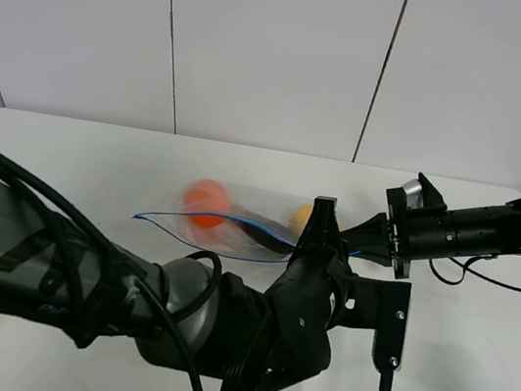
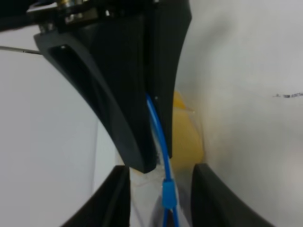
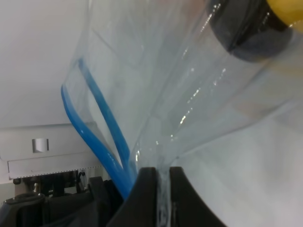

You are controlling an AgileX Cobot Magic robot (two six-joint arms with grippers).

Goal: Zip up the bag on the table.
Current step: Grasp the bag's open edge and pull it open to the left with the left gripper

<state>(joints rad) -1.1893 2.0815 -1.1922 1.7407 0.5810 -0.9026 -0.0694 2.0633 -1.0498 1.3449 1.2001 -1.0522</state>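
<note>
The clear bag lies on the white table, with an orange ball, a yellow item and a dark item inside. Its blue zipper strip runs along the near edge. My right gripper is shut on the bag's right end; in the right wrist view its fingers pinch the clear plastic beside the blue strip. My left gripper is just left of it. Its fingers stand apart on either side of the blue slider, with gaps on both sides.
My left arm fills the front left of the table and hides the surface under it. A cable trails from the right arm over the table's right side. White wall panels stand behind the far edge.
</note>
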